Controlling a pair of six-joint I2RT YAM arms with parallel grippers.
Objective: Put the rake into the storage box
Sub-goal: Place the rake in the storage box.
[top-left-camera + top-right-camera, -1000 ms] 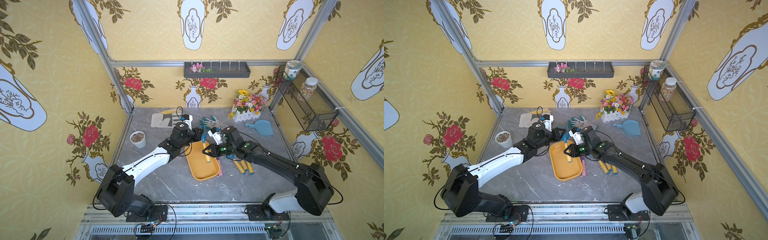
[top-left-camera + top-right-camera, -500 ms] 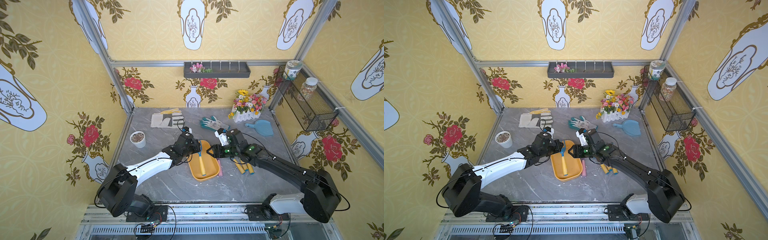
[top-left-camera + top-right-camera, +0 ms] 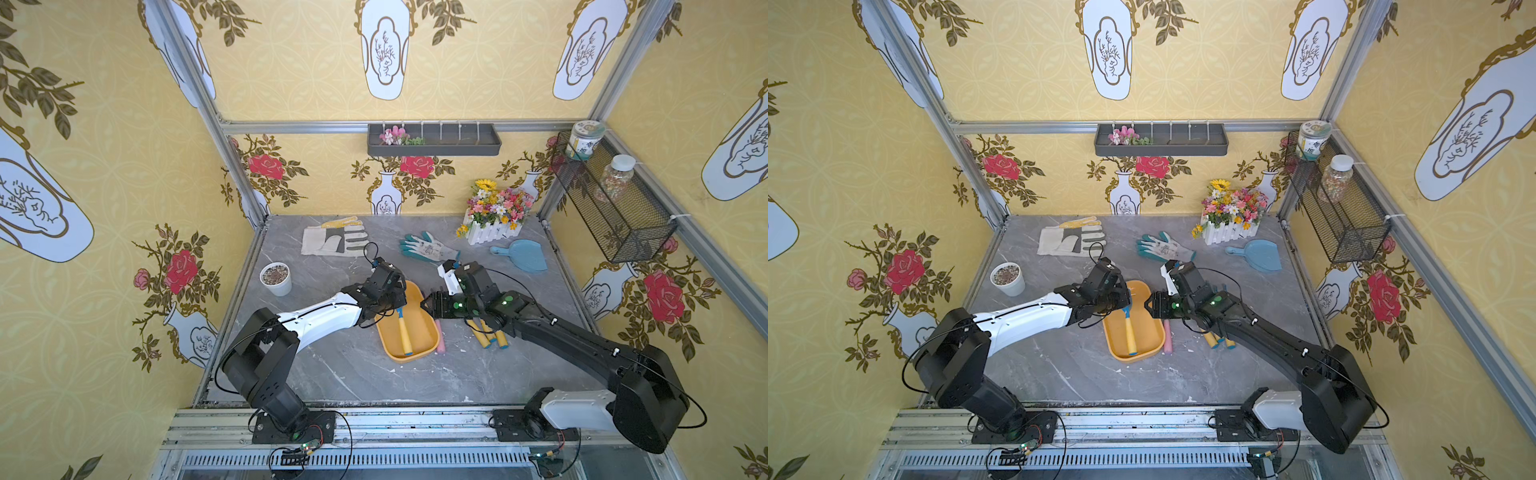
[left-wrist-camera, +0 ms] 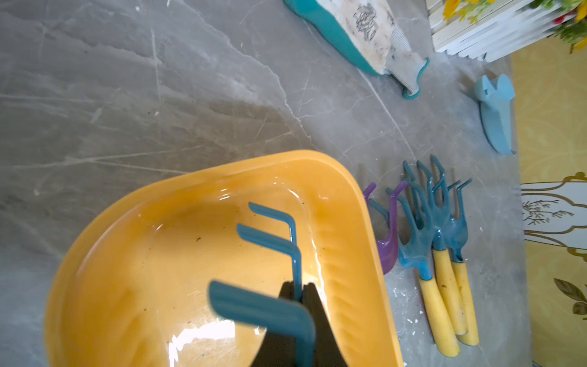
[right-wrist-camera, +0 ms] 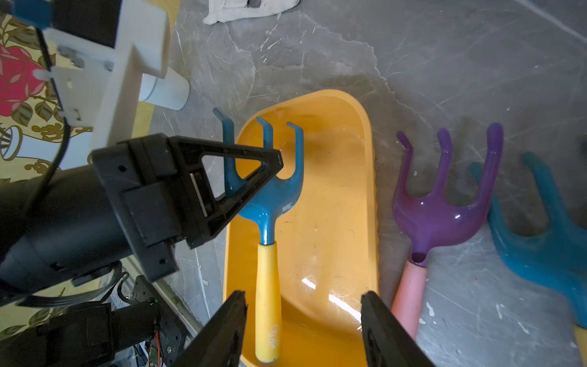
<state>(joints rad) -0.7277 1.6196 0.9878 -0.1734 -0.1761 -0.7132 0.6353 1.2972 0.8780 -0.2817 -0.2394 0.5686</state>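
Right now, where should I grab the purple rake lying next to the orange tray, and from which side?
Probably the pink handle, from straight above, closing across it. The purple rake lies flat, and its handle is a straight, narrow bar; the orange tray sits close along one side, so room there is tight.

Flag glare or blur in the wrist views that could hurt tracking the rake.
Left wrist: the rake is soft on its nearest tine, too close to the lens; a glare patch sits on the storage box floor. Right wrist: rake sharp, thin glare streaks on the box floor, the spare blue rake at the frame edge out of focus.
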